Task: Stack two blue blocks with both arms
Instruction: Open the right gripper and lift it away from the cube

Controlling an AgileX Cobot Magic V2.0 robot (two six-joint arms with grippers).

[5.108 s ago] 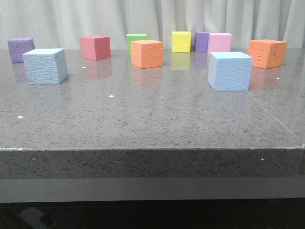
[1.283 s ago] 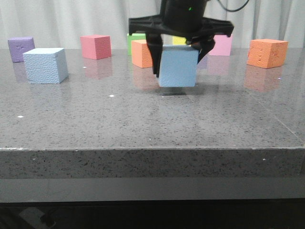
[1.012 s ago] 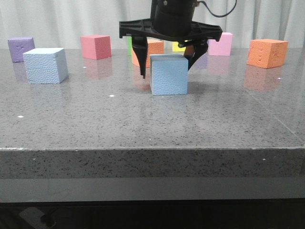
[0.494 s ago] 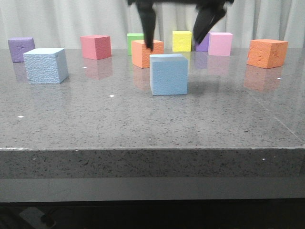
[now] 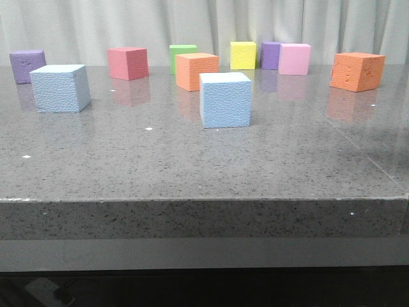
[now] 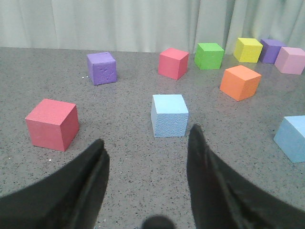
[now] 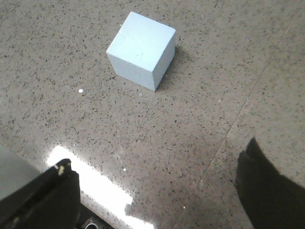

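Two sky-blue blocks stand apart on the grey table. One blue block (image 5: 61, 88) is at the left. The other blue block (image 5: 225, 100) is at the centre. No gripper shows in the front view. In the left wrist view my left gripper (image 6: 147, 138) is open and empty, with the left block (image 6: 169, 115) on the table beyond its fingers and the centre block (image 6: 291, 138) at the picture's edge. In the right wrist view my right gripper (image 7: 158, 155) is open and empty, well above the table, apart from the centre block (image 7: 141, 50).
Other cubes stand along the back: purple (image 5: 27, 66), red (image 5: 128, 62), green (image 5: 182, 54), orange (image 5: 197, 71), yellow (image 5: 243, 55), purple (image 5: 270, 55), pink (image 5: 294, 58) and orange (image 5: 357, 71). A red cube (image 6: 51, 124) sits near the left gripper. The table's front edge (image 5: 204, 199) is close.
My right gripper set the blue block down at the table's centre, opened, rose and left the front view. The left block has not moved.
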